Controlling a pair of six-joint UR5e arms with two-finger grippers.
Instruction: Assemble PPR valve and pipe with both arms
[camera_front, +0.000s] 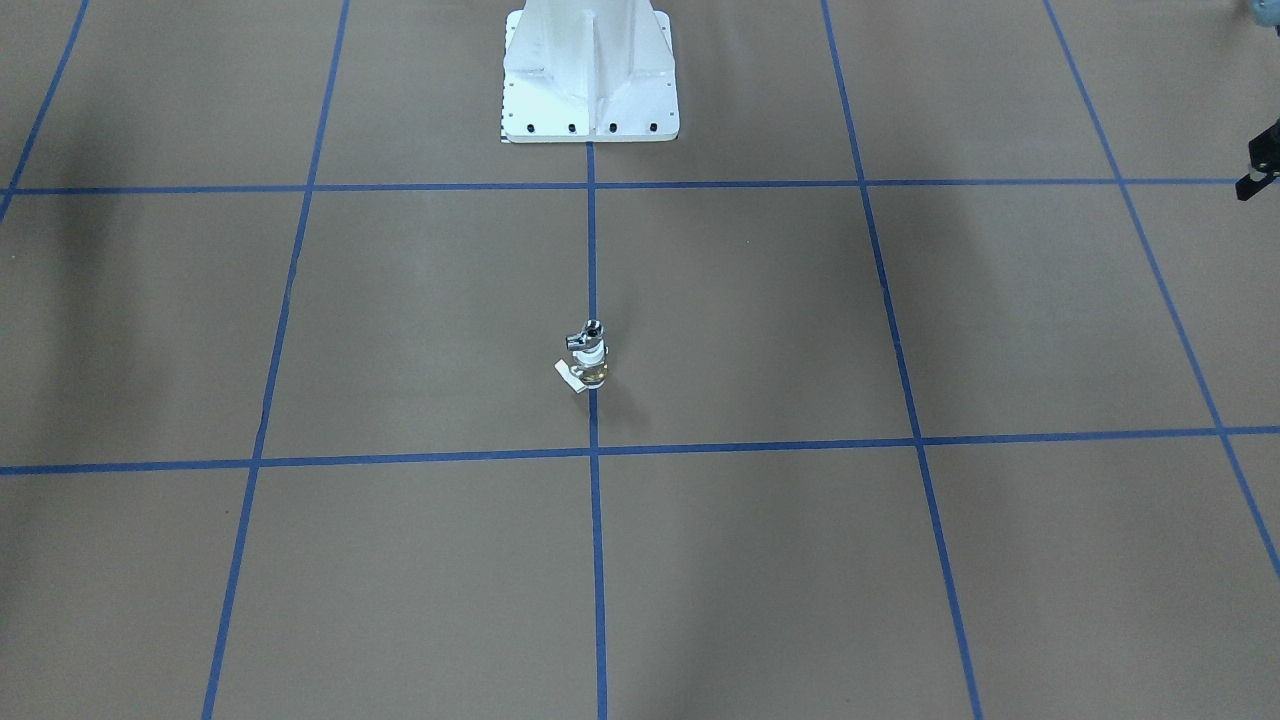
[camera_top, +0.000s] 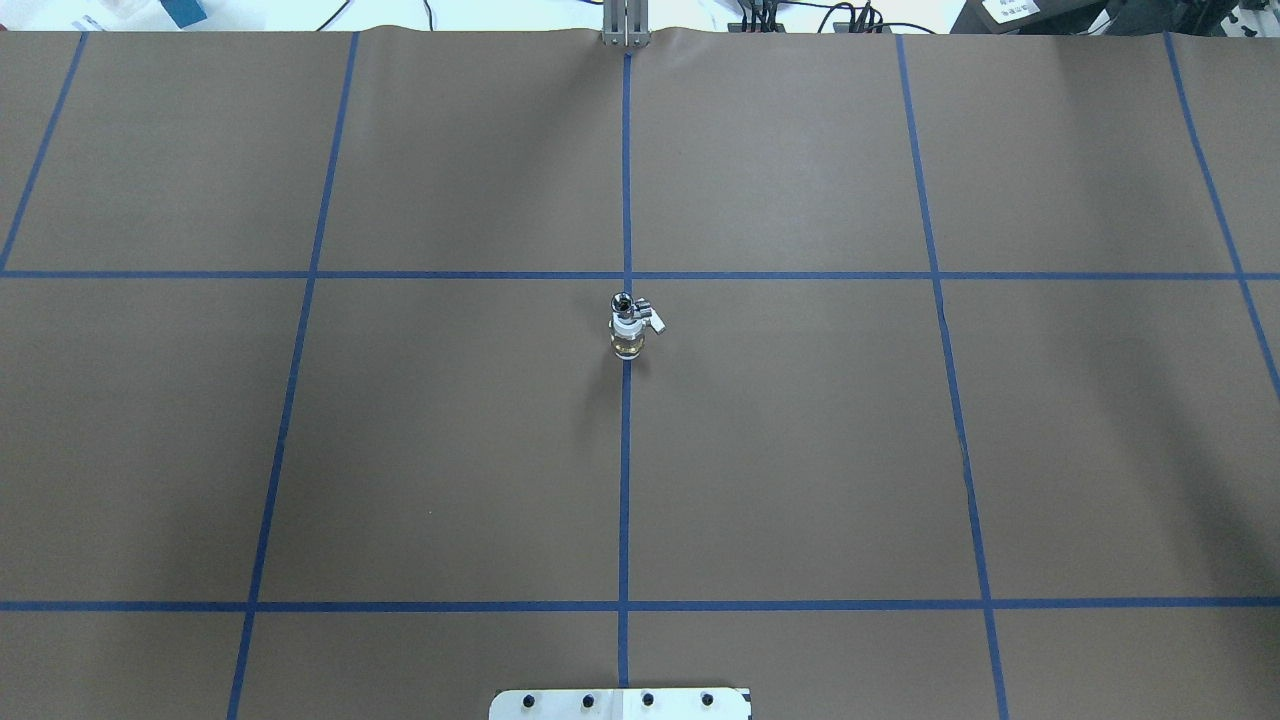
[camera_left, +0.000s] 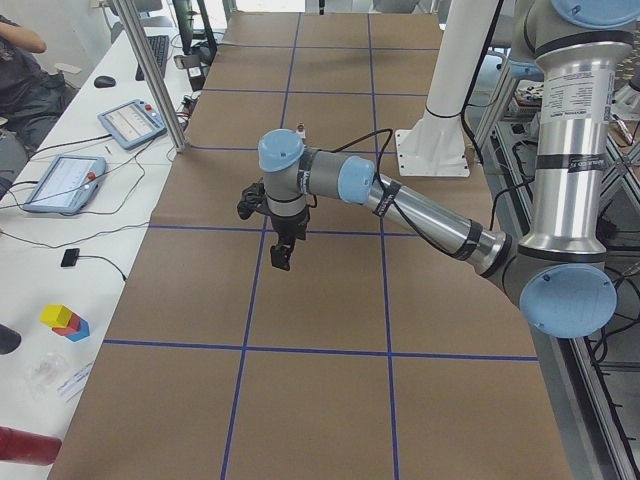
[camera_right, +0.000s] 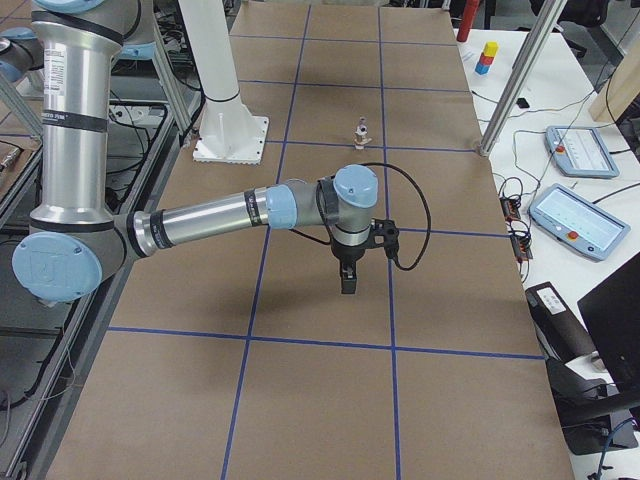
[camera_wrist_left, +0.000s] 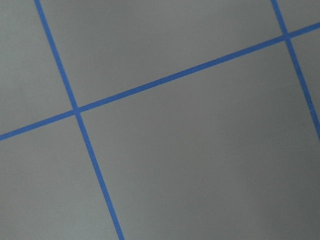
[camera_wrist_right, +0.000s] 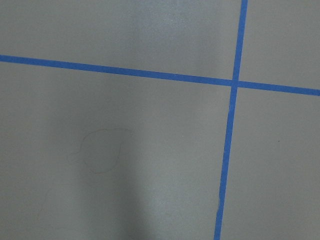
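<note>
Brown paper covers my table (camera_top: 450, 450), flat all the way across, and blue tape lines (camera_top: 625, 480) cut it into big squares. Right on the middle line, near the centre, the PPR valve (camera_top: 628, 342) stands upright, brass low down, white collar above, pale lever tab poking out to my right. No pipe sits on top of it or on the paper. At my edge, the white pedestal (camera_front: 590, 90) sits with its base plate across that same line.
</note>
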